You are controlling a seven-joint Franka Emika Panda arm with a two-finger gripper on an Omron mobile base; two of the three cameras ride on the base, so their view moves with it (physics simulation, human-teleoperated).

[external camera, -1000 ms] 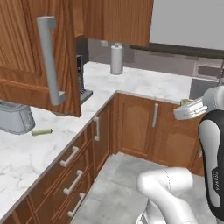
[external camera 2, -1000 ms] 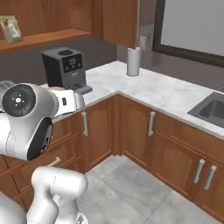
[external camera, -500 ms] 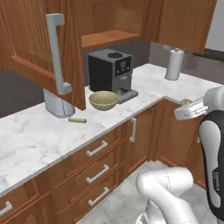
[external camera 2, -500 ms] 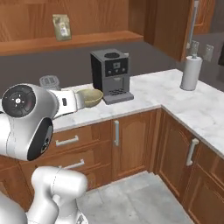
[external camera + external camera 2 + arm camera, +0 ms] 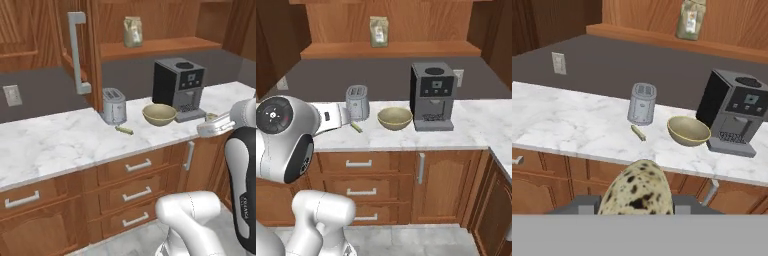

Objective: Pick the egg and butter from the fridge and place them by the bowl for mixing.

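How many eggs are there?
1. The speckled egg is held between the fingers of the gripper, in front of the counter. I see no other eggs on the counter, though one could be hidden inside the bowl.

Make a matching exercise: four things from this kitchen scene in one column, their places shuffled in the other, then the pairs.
Things:
1. egg
2. butter
3. bowl
4. bag

Places:
A. on the wooden shelf above the counter
B. between the toaster and the coffee machine
C. in the gripper
D. lying on the counter in front of the toaster

Pairs: 1-C, 2-D, 3-B, 4-A
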